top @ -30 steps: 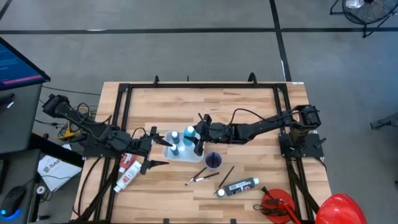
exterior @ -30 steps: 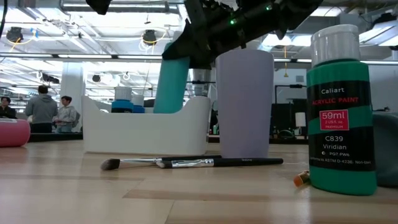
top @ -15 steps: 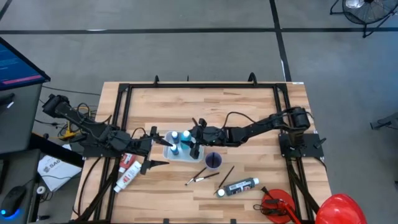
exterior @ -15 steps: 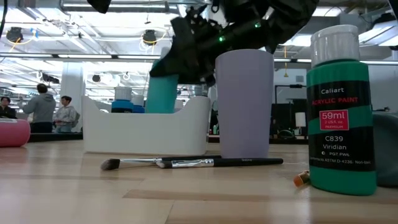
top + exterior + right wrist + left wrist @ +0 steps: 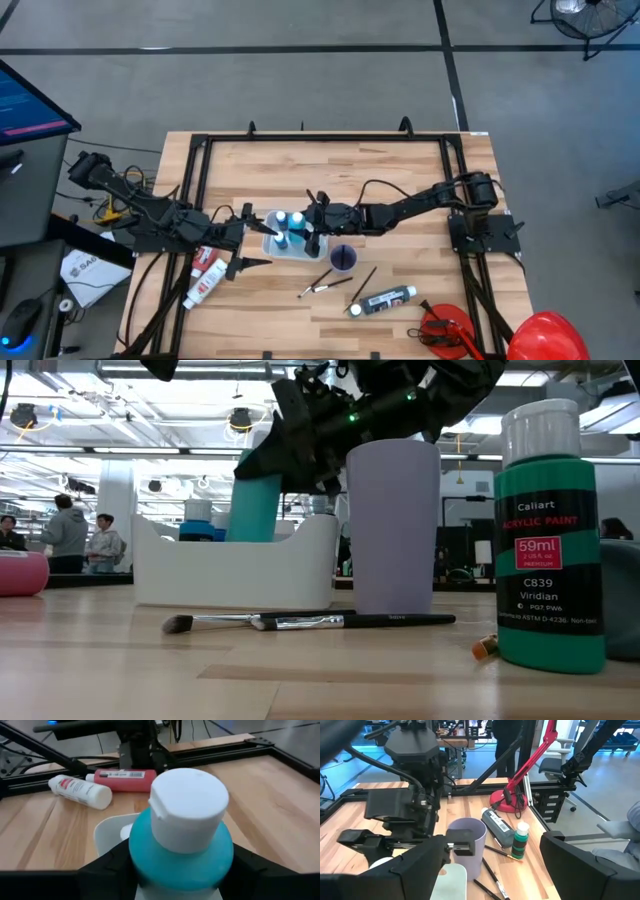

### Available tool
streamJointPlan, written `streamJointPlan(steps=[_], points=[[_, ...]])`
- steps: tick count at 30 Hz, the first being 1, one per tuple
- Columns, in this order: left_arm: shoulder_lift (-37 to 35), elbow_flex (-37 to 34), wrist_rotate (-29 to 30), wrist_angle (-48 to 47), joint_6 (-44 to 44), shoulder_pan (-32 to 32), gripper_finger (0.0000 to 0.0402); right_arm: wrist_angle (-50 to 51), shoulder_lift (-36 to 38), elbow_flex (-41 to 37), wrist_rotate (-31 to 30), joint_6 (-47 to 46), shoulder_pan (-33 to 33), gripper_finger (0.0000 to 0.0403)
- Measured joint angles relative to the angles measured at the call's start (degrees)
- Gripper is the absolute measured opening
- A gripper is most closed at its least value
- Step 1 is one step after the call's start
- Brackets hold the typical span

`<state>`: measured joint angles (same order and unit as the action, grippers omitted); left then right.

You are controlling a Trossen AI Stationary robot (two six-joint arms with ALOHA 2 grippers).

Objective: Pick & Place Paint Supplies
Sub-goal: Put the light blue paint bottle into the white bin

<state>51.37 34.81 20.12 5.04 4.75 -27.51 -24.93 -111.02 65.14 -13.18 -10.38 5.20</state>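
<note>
A teal paint bottle with a white cap sits between the fingers of my right gripper, which is shut on it over the white tray at the table's middle. In the low view the teal bottle reaches down behind the tray's wall. Blue bottles with white caps stand in the tray. My left gripper waits open just left of the tray. A red tube and a white tube lie flat on the table at the left. My right gripper pinches the teal bottle's body just below the shoulder, one finger on each side. It comes nearly level from the table's right, its fingers across the bottle. The bottle is almost upright, its lower end hidden inside the tray.
A purple cup stands right of the tray. Three brushes and a black bottle lie nearer the front. A green bottle stands close to the low camera. A red tool and a red dome are at the front right.
My right gripper has gone down and a little toward the table's left with the teal bottle. The bottle has come from a lean to nearly upright and has sunk lower behind the tray's wall.
</note>
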Motion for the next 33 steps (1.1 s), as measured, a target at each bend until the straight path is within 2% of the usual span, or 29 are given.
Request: streamJointPlan(steps=[13, 18, 21, 23, 25, 30, 33], points=[[0.8, 0.0, 0.8, 0.0, -0.1, 0.5, 0.0321, -2.0, 0.0, 0.0, -0.2, 2.3, 0.3, 0.0201], [2.0, -4.8, 10.0, -0.4, 4.9, 0.8, 0.0316, -2.2, 0.0, 0.0, -0.2, 2.4, 0.3, 0.0198], [1.2, -8.6, 20.5, -0.6, 6.6, 1.1, 0.0313, -2.2, 0.0, 0.0, -0.2, 2.4, 0.4, 0.0201], [-0.4, -10.1, 25.2, -2.5, 7.7, 1.3, 0.031, -2.2, 0.0, 0.0, -0.2, 2.4, 0.4, 0.0203], [-1.9, -11.0, 25.3, -5.3, 9.9, 2.1, 0.0308, -2.2, 0.0, 0.0, -0.2, 2.4, 0.4, 0.0204], [-5.0, -12.6, 15.8, -19.6, 18.4, 3.5, 0.0299, -2.2, 0.0, 0.0, -0.2, 2.4, 0.4, 0.0201], [-6.6, -13.8, 13.9, -25.4, 19.7, 3.5, 0.0296, -2.2, 0.0, 0.0, -0.2, 2.4, 0.4, 0.02]])
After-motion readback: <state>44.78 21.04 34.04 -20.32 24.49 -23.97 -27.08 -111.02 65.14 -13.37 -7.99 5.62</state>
